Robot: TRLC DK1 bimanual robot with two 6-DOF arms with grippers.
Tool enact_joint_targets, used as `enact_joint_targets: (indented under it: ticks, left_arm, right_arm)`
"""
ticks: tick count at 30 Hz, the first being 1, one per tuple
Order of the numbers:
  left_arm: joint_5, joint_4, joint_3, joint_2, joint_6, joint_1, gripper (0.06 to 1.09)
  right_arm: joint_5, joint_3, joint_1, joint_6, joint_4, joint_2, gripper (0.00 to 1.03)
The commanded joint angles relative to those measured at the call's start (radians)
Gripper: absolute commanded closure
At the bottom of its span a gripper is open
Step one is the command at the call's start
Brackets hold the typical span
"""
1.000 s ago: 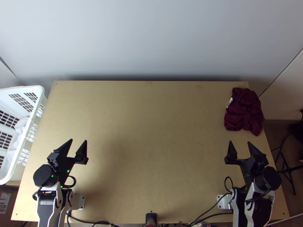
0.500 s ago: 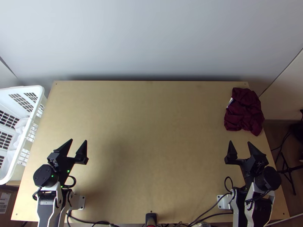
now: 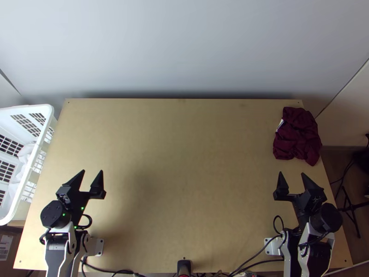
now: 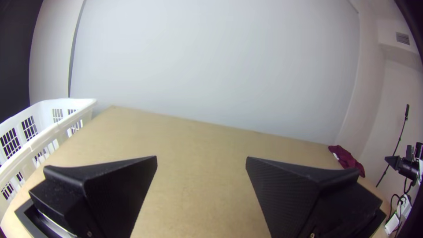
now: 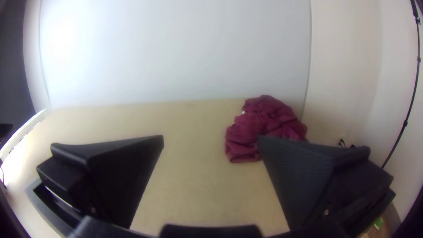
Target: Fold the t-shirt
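The dark red t-shirt (image 3: 297, 135) lies bunched at the table's far right corner, a small white patch on its left side. My left gripper (image 3: 90, 175) stands open near the left front of the table, far from the cloth. My right gripper (image 3: 292, 178) is open just nearer than the cloth, touching nothing. In the left wrist view the left gripper (image 4: 201, 164) has nothing between its fingers, and the t-shirt (image 4: 347, 159) is far off. In the right wrist view the t-shirt (image 5: 264, 125) lies beyond the right gripper (image 5: 210, 143), one finger covering part of it.
A white plastic basket (image 3: 28, 161) with white cloth inside stands at the table's left edge. The wooden table (image 3: 184, 161) has bare wood between the arms. Cables (image 3: 251, 258) run along its near edge, and a pale wall (image 3: 184, 46) rises behind it.
My left gripper has shifted very slightly to the left. The right arm and the t-shirt have stayed in place.
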Motion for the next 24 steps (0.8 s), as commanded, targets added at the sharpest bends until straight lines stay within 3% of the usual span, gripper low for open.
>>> enact_joint_targets:
  ticks: [1,6,16,18,24]
  left_arm:
    - [-0.035,0.000,0.002,-0.001,0.059,-0.008,0.10]
    - [-0.017,0.002,0.000,-0.001,0.198,-0.020,0.10]
    - [-0.035,-0.005,0.003,-0.001,0.264,-0.005,0.10]
    - [-0.026,0.008,0.003,-0.001,0.319,-0.016,0.10]
    - [-0.031,0.032,0.002,-0.001,0.243,-0.005,0.10]
  right_arm:
    - [0.000,0.000,0.002,0.000,0.000,0.000,0.04]
    - [0.000,0.000,0.014,0.000,0.000,0.000,0.04]
    - [0.000,0.010,-0.017,-0.103,-0.060,-0.001,0.04]
    - [0.000,0.014,-0.005,-0.122,-0.089,0.000,0.04]
    - [0.000,0.017,0.071,-0.129,-0.096,0.000,0.04]
